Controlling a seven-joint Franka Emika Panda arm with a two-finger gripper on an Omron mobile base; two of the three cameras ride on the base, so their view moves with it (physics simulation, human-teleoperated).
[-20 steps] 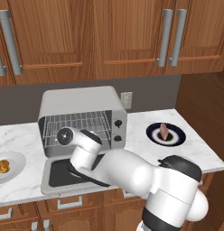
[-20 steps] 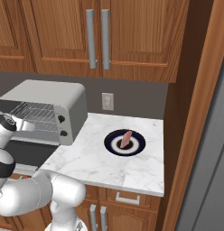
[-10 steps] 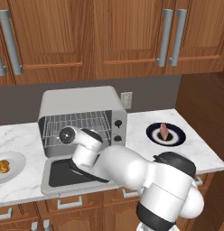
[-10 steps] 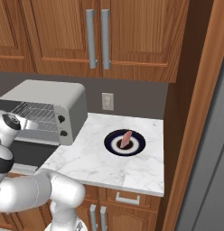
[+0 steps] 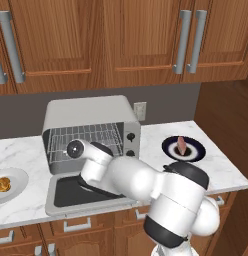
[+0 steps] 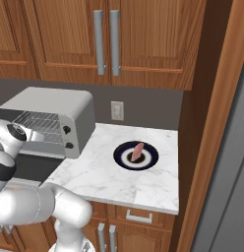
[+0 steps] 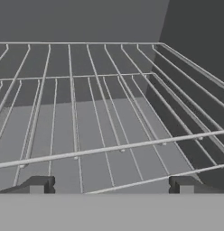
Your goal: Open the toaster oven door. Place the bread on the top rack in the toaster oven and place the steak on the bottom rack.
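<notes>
Gripper [image 7: 109,186] spread wide, empty, facing bare wire racks [image 7: 100,113]. Toaster oven door [image 5: 86,192] down flat at 6 o'clock of toaster oven [image 5: 91,130]: step 1 done. Bread [image 5: 2,184] on plate at 9 o'clock, steak [image 5: 182,145] at 3 o'clock; 2 placements left.

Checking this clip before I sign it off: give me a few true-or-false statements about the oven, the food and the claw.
1. The toaster oven door is folded down open. True.
2. The steak lies on a rack inside the oven. False: it sits on a dark plate on the counter.
3. The bread rests on a white plate left of the toaster oven. True.
4. The claw is clamped on the bread. False: its tips stand wide apart, nothing between them, facing a wire rack.
</notes>
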